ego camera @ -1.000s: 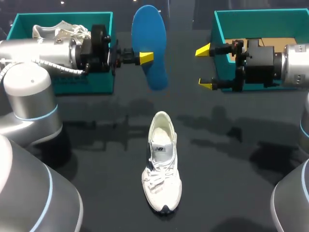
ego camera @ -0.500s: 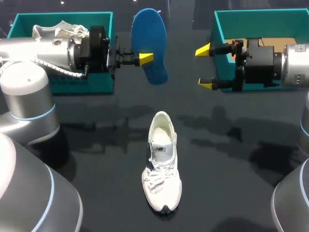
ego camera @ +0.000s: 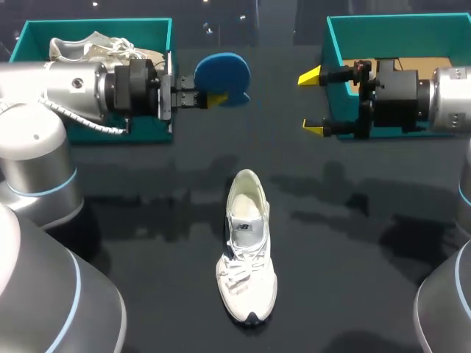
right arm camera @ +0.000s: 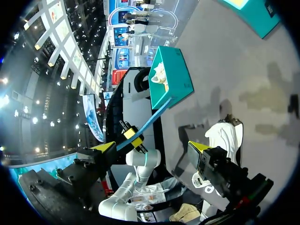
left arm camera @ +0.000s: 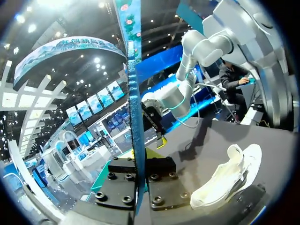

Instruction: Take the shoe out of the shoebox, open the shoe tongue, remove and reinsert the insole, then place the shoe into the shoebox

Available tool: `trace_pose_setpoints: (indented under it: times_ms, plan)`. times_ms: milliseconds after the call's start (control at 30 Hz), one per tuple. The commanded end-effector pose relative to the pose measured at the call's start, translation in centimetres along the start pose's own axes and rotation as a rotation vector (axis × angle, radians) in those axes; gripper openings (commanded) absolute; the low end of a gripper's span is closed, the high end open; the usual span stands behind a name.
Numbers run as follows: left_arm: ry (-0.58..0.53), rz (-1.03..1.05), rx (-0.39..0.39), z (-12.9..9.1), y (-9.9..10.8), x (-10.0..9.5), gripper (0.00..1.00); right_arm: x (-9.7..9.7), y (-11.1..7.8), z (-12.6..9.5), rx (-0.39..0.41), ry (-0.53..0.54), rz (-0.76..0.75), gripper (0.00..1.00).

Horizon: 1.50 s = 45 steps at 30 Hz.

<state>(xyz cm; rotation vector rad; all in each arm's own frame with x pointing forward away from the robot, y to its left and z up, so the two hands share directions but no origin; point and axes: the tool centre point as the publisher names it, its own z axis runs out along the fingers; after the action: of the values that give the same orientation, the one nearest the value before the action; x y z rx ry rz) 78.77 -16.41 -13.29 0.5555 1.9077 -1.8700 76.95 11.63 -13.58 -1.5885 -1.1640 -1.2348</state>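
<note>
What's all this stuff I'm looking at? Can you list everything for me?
Shoes: 2, white; one on the middle of the table, toe toward the robot, one in the left box.
Insole: 1, blue, in the air between the boxes, held by the left gripper.
Boxes: 2, teal, at the far side; left, right.
Cardboard: 1, brown, in the right box.
Table: 1, black.
Left gripper: 1, yellow-tipped, shut on the insole.
Right gripper: 1, yellow-tipped, open, before the right box.
</note>
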Motion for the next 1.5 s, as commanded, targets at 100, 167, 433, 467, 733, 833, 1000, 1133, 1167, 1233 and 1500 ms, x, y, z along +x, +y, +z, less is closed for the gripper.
trace_pose_setpoints:
  times_ms: [100,167,433,467,733,833,1000,1133,1167,1233,1500]
  plan:
    - [-0.028,0.361,-0.067,0.3,-0.7,0.8,0.00,0.0,0.0,0.2,-0.003,-0.002,0.002,1.00]
    - [-0.016,0.385,-0.067,0.2,-0.7,0.8,0.00,0.0,0.0,0.2,-0.003,-0.002,0.002,1.00]
    - [0.022,0.476,-0.022,0.1,-0.7,0.5,0.00,0.0,0.0,0.2,-0.003,-0.002,0.002,1.00]
    - [0.022,0.476,-0.022,0.1,-0.7,0.5,0.00,0.0,0.0,0.2,-0.003,-0.002,0.002,1.00]
    - [0.022,0.476,-0.022,0.1,-0.7,0.5,0.00,0.0,0.0,0.2,-0.003,-0.002,0.002,1.00]
    - [0.013,0.553,-0.045,0.3,-0.8,0.3,0.00,0.0,0.0,0.2,-0.003,-0.002,0.002,1.00]
    - [-0.023,0.693,-0.081,1.0,-0.4,0.1,0.00,0.0,0.0,0.2,-0.003,-0.002,0.002,1.00]
    - [-0.047,0.779,-0.074,1.4,0.6,-0.2,0.00,0.1,0.1,0.5,0.004,-0.017,0.006,1.00]
    - [-0.050,0.812,-0.077,1.5,0.8,-0.2,0.00,0.1,0.1,0.6,0.004,-0.017,0.007,1.00]
    - [-0.052,0.827,-0.070,1.8,1.1,-0.3,0.00,0.1,0.1,0.8,0.014,-0.019,0.008,1.00]
    - [-0.050,0.911,-0.090,3.5,1.8,-1.4,0.00,0.6,-0.2,1.5,0.041,-0.034,-0.034,1.00]
